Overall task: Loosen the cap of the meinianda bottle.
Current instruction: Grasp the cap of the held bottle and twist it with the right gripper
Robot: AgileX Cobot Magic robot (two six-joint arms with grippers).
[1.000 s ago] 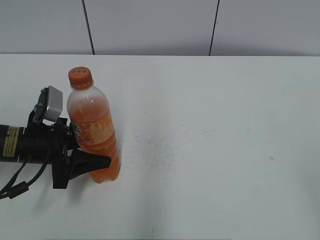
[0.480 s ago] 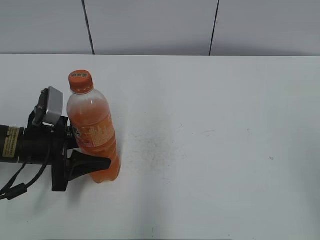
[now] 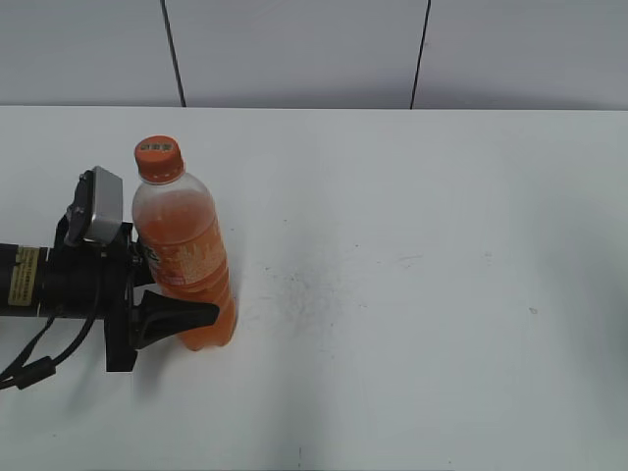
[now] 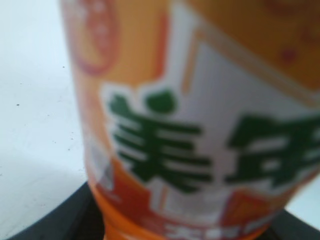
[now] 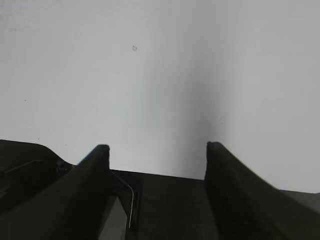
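Note:
The meinianda bottle (image 3: 186, 260) stands upright on the white table at the left, clear plastic with orange drink and an orange label. Its orange cap (image 3: 158, 157) with a pale mark sits on top. My left gripper (image 3: 191, 316) comes in level from the left and is shut on the bottle's lower body. In the left wrist view the label (image 4: 200, 125) with green print fills the frame, blurred and very close. My right gripper (image 5: 157, 147) is open and empty over bare table; it is out of the exterior view.
The white table (image 3: 412, 294) stretches to the right of the bottle and meets a grey panelled wall (image 3: 294, 49) at the back. A dark cable (image 3: 34, 368) hangs under my left arm.
The bottle has stayed about as upright as before in my left gripper, with its base shifted a little. The liquid inside sloshed. The left arm barely moved.

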